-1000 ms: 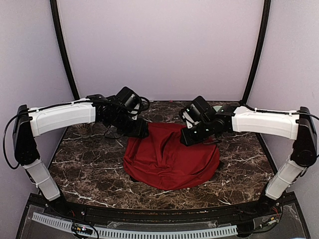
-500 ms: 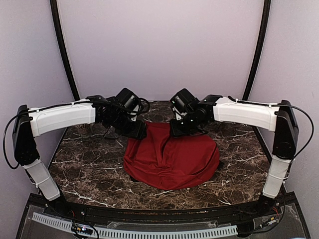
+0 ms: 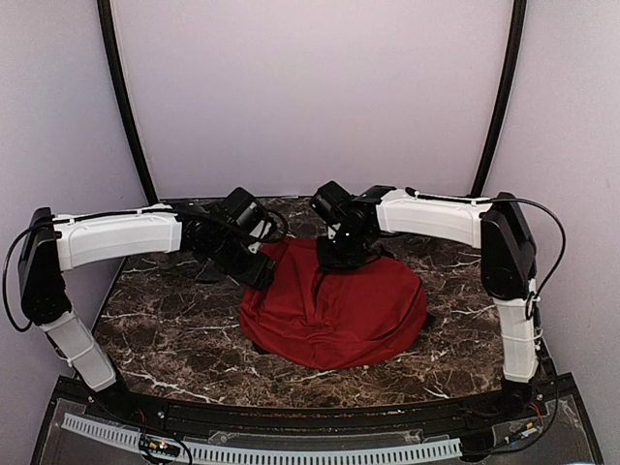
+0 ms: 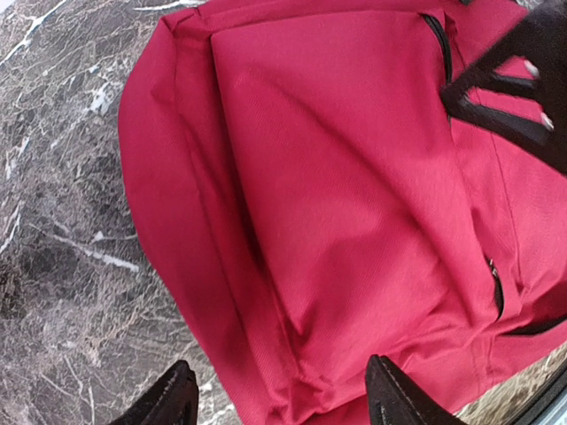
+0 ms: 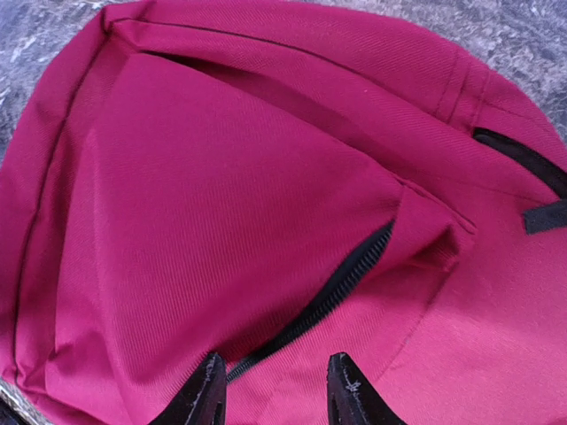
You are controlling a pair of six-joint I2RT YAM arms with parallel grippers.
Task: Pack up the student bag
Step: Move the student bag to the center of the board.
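Both wrist views crop the student bag [image 4: 337, 221]; its inside is hidden.

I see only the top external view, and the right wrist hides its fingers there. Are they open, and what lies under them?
Observer: The right fingers are open and hold nothing; red fabric of the student bag shows between them.
Operator: Is a zipper near?
Observer: Yes, a black zipper runs diagonally just ahead of their gap.
Operator: And the left side?
Observer: The left fingers are open too, over the bag's edge beside the table.
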